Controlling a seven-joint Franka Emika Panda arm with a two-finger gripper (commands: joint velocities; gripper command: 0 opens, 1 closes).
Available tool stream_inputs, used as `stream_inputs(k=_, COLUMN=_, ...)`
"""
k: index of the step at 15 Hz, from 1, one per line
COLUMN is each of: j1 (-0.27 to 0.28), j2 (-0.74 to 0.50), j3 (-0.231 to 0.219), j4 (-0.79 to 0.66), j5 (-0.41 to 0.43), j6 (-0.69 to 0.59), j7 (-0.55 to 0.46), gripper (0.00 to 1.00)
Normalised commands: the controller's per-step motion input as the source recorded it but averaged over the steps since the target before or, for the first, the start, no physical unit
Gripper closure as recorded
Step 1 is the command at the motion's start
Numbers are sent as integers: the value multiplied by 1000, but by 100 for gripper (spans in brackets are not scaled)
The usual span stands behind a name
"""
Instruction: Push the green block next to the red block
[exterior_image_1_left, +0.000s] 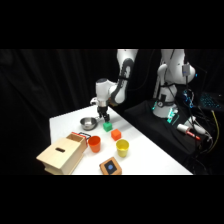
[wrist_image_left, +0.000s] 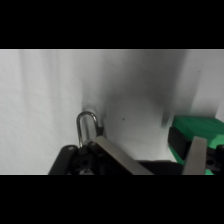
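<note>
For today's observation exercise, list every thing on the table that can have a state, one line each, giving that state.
tool: lowered right beside the green block, grip open
green block: on the table, apart from the red block
red block: on the table, untouched
metal bowl: upright, contents unclear
orange cup: upright
yellow cup: upright
wooden box: closed, slot on top

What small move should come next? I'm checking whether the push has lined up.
Probably a short push of the green block toward the red block. The end effector sits just behind the green block, on the side away from the red block, and a gap separates the two.
</note>
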Motion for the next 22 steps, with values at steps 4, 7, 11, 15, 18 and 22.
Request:
stream_inputs(k=4, j1=214, j2=-306, j3=-21, j4=-256, j5=-200, j6=37, j7=252, gripper=0)
stream_inputs(k=7, j1=323, j2=-308, j3=-93, j4=-193, j5=-250, j6=-56, j7=306, gripper=0)
stream_inputs(k=11, j1=293, j2=-243, j3=-79, j4=-106, j5=-229, j6=-132, j7=278, gripper=0)
stream_inputs(k=15, j1=205, j2=-261, j3=-99, j4=-35, j5=-206, j6=-260, j7=263, gripper=0)
stream_inputs(k=18, j1=62, j2=-338, j3=-36, j4=6, j5=-92, j6=-425, j7=201, gripper=0)
stream_inputs(k=22, j1=-112, j2=-411, j3=109, j4=29, j5=177, j6=-488, j7=6, gripper=0)
